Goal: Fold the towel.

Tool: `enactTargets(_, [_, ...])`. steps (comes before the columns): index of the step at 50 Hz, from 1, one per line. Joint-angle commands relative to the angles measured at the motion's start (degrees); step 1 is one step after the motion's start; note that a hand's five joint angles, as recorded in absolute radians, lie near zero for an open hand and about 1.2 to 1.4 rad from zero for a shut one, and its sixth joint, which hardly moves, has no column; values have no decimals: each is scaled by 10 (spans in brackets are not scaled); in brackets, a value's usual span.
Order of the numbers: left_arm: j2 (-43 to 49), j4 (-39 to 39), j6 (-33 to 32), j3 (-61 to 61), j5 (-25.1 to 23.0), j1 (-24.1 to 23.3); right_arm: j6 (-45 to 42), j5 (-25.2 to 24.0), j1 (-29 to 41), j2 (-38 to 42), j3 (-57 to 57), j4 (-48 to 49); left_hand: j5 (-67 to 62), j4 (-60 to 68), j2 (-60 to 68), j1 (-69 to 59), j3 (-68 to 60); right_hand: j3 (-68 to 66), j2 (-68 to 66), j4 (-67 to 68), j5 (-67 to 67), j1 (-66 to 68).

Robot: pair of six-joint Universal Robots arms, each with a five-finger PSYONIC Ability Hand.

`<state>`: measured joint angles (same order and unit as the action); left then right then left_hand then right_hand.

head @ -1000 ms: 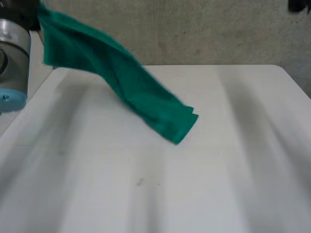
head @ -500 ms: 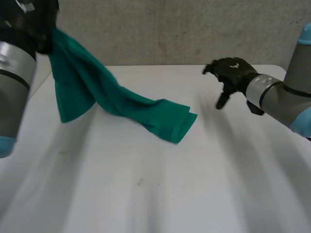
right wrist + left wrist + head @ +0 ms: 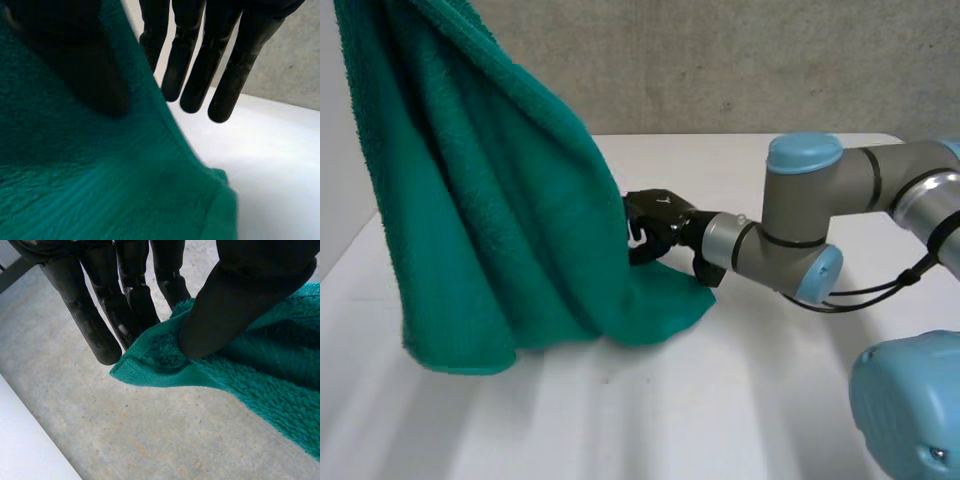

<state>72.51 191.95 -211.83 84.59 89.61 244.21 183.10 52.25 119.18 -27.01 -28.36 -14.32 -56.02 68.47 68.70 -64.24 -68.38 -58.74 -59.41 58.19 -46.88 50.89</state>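
The green towel (image 3: 490, 230) hangs tall over the left half of the bench (image 3: 740, 400), its lower end pooled near the middle. My left robot hand (image 3: 240, 295) pinches one corner between thumb and fingers, held high so the cloth drops straight and shows its edges. My right robot hand (image 3: 655, 228) straddles the lower edge, fingers straight, thumb apart (not clamped, I judge), placed to take a second corner.
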Motion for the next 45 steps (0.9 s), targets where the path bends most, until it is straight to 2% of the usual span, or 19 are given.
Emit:
enactTargets(1, [18,0,-28,3,1,8,-21,97,-17,-28,24,-4,-140,115,113,-158,-116,-213,-206,218,-231,291])
enactTargets(2, [24,1,-40,10,1,12,-64,139,-59,-84,17,-7,-140,115,113,-158,-116,-213,-206,218,-231,291])
enactTargets(3, [30,2,-52,19,1,20,-64,139,-60,-85,17,-7,-140,115,113,-158,-116,-213,-206,218,-231,291])
enactTargets(5, [40,3,-65,32,1,38,-121,170,-104,-160,-15,-14,-140,115,113,-158,-116,-213,-206,218,-231,291])
enactTargets(8, [48,4,-67,40,2,52,-197,168,-141,-272,-116,-19,-140,115,113,-158,-116,-213,-206,218,-231,291])
enactTargets(9, [60,1,-66,50,4,76,-238,169,-150,-340,-170,-19,-140,115,113,-158,-116,-213,-206,218,-231,291])
enactTargets(13, [72,0,-62,73,4,112,-335,178,-158,-487,-285,-21,-140,115,113,-158,-116,-213,-206,218,-231,291])
enactTargets(16, [74,-1,-63,94,3,119,-377,185,-164,-542,-346,-60,-140,115,113,-158,-116,-213,-206,218,-231,291])
enactTargets(20, [85,-9,-62,114,3,115,-411,188,-172,-532,-394,-142,-140,115,113,-158,-116,-213,-206,218,-231,291])
enactTargets(25, [130,-18,-58,143,6,89,-448,188,-166,-511,-421,-171,-140,115,113,-158,-116,-213,-206,218,-231,291])
enactTargets(27, [142,-17,-57,146,6,85,-455,190,-162,-491,-429,-164,-140,115,113,-158,-116,-213,-206,218,-231,291])
enactTargets(28, [180,-18,-55,152,8,76,-443,192,-154,-465,-434,-143,-140,115,113,-158,-116,-213,-206,218,-231,291])
enactTargets(30, [194,-18,-55,153,9,73,-392,196,-140,-417,-454,-73,-140,115,113,-158,-116,-213,-206,218,-231,291])
enactTargets(35, [279,-16,-53,152,19,76,-340,204,-142,-376,-480,-5,-140,115,113,-158,-116,-213,-206,218,-231,291])
enactTargets(38, [291,-12,-52,150,21,81,-333,198,-143,-368,-493,0,-140,115,113,-158,-116,-213,-206,218,-231,291])
enactTargets(40, [296,-9,-49,145,21,88,-332,196,-142,-368,-504,3,-140,115,113,-158,-116,-61,-54,66,-79,139])
enactTargets(42, [299,-5,-47,144,21,98,-332,196,-144,-369,-510,3,-140,115,113,-158,-116,-13,-6,19,-32,92])
enactTargets(45, [303,3,-44,141,21,118,-327,194,-162,-375,-520,2,-140,115,113,-158,-116,144,151,-139,126,-66])
